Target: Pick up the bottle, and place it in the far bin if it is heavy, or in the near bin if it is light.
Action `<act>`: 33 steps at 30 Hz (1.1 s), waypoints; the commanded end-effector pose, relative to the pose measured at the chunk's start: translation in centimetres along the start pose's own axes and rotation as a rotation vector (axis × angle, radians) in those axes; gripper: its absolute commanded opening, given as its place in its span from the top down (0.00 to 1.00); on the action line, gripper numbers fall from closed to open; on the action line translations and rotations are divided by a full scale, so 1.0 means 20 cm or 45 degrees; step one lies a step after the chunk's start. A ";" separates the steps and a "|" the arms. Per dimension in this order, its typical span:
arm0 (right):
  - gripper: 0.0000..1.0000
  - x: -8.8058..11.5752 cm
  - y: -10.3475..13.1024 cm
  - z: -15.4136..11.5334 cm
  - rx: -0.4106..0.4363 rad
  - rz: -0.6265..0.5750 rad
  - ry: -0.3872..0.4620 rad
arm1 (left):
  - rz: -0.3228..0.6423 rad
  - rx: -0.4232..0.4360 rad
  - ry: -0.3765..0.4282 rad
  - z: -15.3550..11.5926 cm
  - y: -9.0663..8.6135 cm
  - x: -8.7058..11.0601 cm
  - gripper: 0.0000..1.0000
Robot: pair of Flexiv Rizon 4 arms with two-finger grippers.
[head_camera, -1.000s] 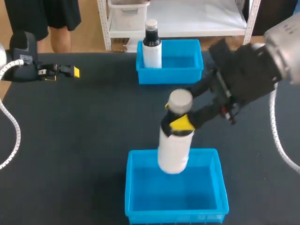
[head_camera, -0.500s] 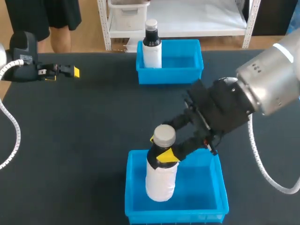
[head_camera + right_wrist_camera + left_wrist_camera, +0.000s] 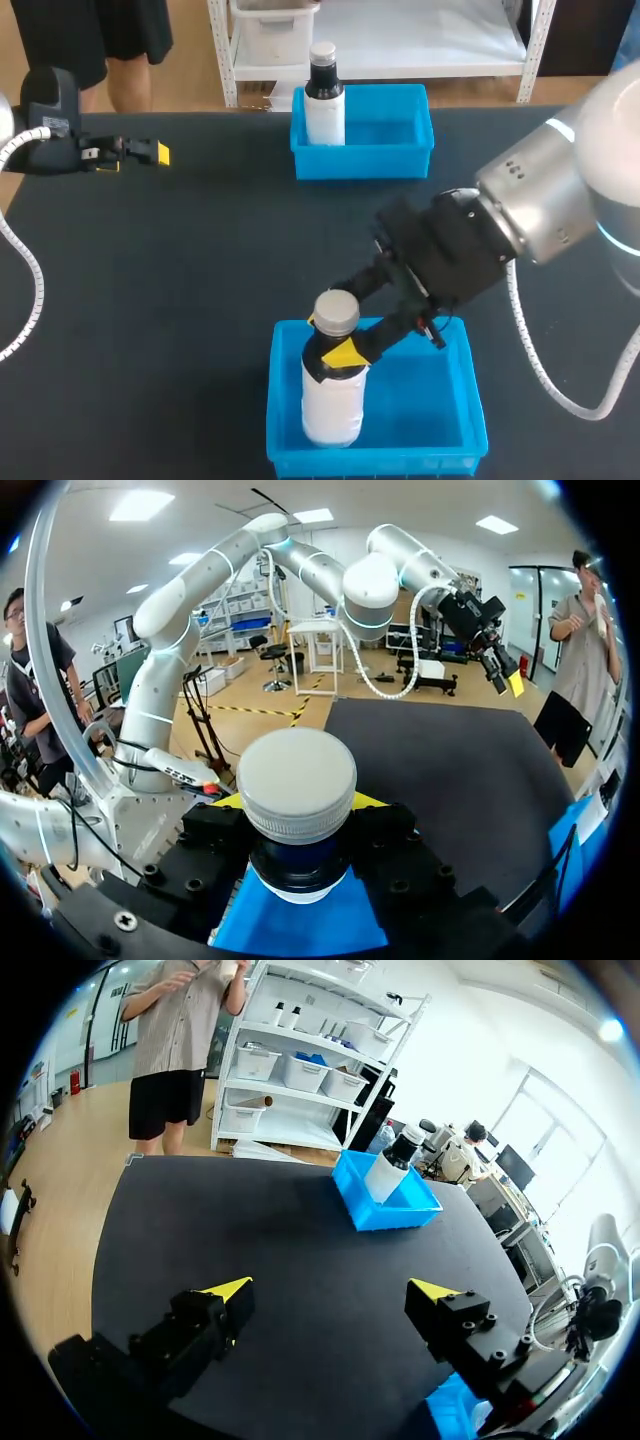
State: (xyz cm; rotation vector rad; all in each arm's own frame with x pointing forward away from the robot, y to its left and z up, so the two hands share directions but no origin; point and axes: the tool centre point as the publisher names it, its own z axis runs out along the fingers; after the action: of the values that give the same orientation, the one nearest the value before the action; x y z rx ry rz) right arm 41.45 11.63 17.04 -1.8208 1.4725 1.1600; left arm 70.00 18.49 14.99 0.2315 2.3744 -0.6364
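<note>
Inside the near bin (image 3: 425, 405), the white bottle (image 3: 332, 400) stands upright, my right tool (image 3: 331, 338) clenched on its neck. Placement looks nearly done; next I should confirm it rests, then let go. My left tool (image 3: 330, 1290) hangs released, well apart.

White-capped bottle (image 3: 297, 780) — gripped in claw (image 3: 298, 804)

A black-necked white bottle (image 3: 324, 105) stands upright, far across the black table (image 3: 190, 270).
</note>
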 end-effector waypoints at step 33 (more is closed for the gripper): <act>0.00 0.19 0.00 -0.35 -0.058 0.052 0.117 | 0.000 0.000 0.000 0.00 0.00 0.00 0.00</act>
State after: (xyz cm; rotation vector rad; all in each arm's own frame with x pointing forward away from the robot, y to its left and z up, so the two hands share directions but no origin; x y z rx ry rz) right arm 43.46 7.18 15.59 -1.9087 1.5596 1.1440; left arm 70.00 18.49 14.99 0.2315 2.3744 -0.6364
